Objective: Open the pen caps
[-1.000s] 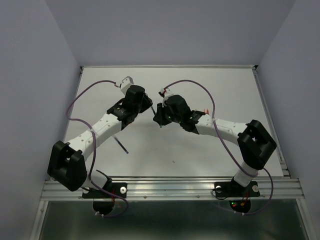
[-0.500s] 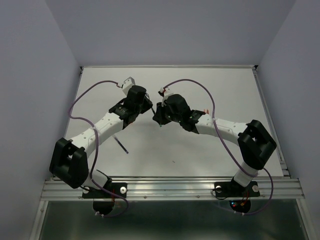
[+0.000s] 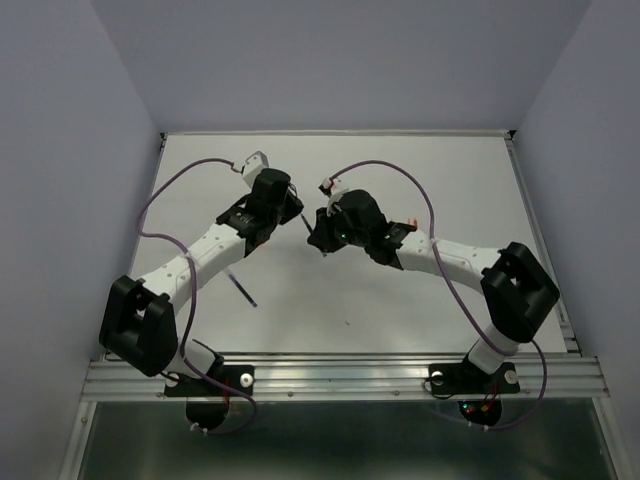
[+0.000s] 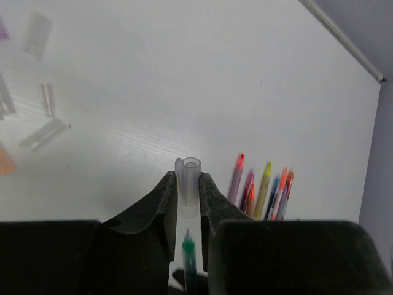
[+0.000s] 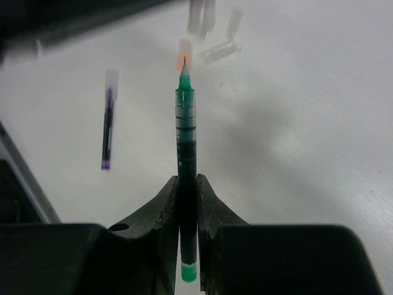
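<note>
My left gripper point(image 4: 188, 177) is shut on a clear pen cap point(image 4: 189, 172) that stands out past the fingertips. Just behind the cap, between the jaws, shows the bare tip of a green pen point(image 4: 189, 261), apart from the cap. My right gripper point(image 5: 187, 182) is shut on that green pen point(image 5: 186, 123), its uncapped tip pointing away. In the top view the left gripper point(image 3: 296, 214) and the right gripper point(image 3: 317, 234) face each other close together at mid-table.
A bunch of uncapped pens point(image 4: 264, 187) lies on the white table to the right. Several loose clear and orange caps point(image 4: 43, 132) lie to the left; they also show in the right wrist view point(image 5: 209, 31). A capped purple pen point(image 5: 108, 126) lies alone, seen from above point(image 3: 242, 290).
The right arm has shifted a little to the right, and the two grippers stand slightly further apart. The left arm has barely moved.
</note>
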`<state>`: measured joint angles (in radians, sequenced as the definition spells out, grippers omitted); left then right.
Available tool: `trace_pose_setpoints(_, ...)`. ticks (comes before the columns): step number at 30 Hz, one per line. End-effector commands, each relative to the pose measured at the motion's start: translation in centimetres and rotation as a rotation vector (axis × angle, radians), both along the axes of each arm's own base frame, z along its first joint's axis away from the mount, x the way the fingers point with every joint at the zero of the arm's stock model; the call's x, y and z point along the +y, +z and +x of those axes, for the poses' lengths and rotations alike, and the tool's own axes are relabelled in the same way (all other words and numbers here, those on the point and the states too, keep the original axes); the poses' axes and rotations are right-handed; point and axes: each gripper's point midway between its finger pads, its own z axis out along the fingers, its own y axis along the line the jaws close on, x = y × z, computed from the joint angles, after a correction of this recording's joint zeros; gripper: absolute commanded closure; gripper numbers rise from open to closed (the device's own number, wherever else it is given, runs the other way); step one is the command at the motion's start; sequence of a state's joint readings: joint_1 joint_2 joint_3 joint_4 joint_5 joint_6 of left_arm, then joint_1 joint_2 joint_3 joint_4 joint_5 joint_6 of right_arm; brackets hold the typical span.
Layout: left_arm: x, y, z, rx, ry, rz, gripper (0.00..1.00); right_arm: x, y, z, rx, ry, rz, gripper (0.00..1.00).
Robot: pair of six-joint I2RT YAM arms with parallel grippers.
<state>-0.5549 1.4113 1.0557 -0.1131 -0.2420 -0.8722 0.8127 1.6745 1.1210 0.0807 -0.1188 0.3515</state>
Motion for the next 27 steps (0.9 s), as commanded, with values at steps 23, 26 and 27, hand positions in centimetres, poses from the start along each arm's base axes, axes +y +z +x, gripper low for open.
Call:
trace_pose_setpoints(23,10.4,-5.0,-0.1,0.121,0.181,0.171,1.00,-16.9,-5.5,4.0,0.061,-0.500,-0.333,0.96)
trace_pose_setpoints(26,11.0,-7.3,-1.9,0.180,0.187,0.182,1.00,-19.1,-6.7,5.2,0.075,-0.555,-0.385,0.96)
trace_pose_setpoints(27,11.1,-7.8,-2.2,0.193,0.188,0.185,1.00,-19.1,-7.1,5.3,0.081,-0.551,-0.395,0.95)
